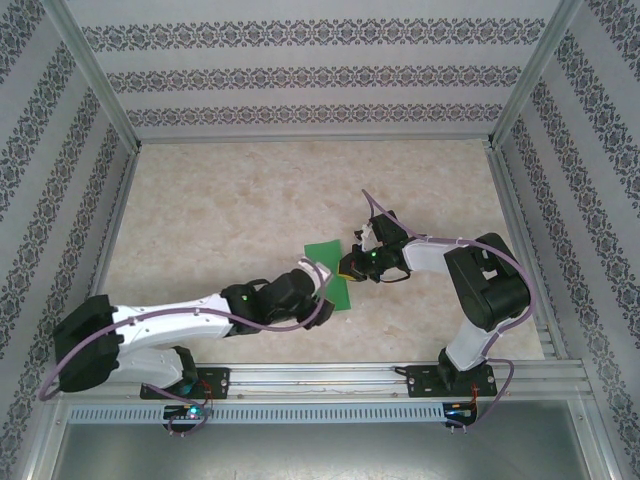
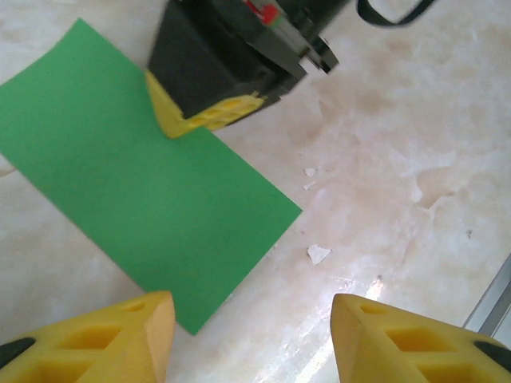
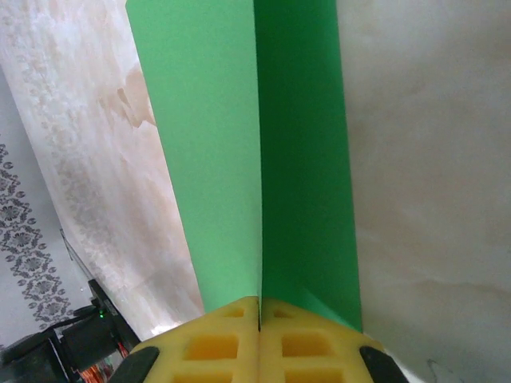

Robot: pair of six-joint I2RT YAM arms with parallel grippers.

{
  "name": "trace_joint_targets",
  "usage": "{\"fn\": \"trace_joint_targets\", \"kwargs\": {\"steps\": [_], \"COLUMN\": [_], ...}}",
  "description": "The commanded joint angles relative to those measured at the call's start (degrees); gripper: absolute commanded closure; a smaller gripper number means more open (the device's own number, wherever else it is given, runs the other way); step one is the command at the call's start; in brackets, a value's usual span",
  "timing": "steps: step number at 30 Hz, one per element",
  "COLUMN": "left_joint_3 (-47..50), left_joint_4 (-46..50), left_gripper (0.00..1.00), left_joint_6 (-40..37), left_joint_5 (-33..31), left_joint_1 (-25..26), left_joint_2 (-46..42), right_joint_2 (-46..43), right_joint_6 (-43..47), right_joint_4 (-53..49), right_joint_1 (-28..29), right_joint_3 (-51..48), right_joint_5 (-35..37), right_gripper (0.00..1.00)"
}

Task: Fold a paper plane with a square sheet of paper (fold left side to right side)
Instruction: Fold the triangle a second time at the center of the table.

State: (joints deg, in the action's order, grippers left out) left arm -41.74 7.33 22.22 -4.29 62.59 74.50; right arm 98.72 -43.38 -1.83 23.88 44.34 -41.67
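While the right gripper (image 3: 259, 307) presses 2 closed fingers (image 3: 215, 343) onto the 1 square sheet of paper (image 2: 144, 191), the left gripper (image 2: 251, 319) hovers, jaws apart, near the middle of the beige table (image 1: 230, 200), 3 patterned walls (image 1: 300, 75) around

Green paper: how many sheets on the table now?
1: a folded sheet, centre of the table, under the shut right gripper, ahead of the open left gripper. No others seen.

No legible text, label, brand, number or sign. Wall pattern (image 1: 300, 75) ornamental, no letters. Small red patch (image 2: 267, 10) too blurred to read.
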Motion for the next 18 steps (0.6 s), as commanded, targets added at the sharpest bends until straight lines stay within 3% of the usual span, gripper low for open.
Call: {"fn": "trace_joint_targets", "kwargs": {"steps": [1,7,18], "left_joint_3": [-4.19,-9.73,-15.71], "left_joint_4": [0.84,0.40,5.67], "left_gripper": [0.44,0.40,0.34], "left_joint_6": [-3.36,-3.64,-2.40], "left_joint_5": [-3.34,-3.73,-12.65], "left_joint_1": [2.71,4.82,5.71], "left_joint_2": [4.84,14.73,24.07], "right_joint_2": [0.42,0.54,0.68], "right_joint_6": [-1.04,-1.22,-1.06], "right_joint_4": [0.68,0.59,0.66], "right_joint_1": [0.88,1.02,1.22], "right_joint_3": [0.35,0.27,0.22], "right_joint_5": [-0.17,0.27,0.01], "right_gripper": [1.00,1.00,1.00]}}
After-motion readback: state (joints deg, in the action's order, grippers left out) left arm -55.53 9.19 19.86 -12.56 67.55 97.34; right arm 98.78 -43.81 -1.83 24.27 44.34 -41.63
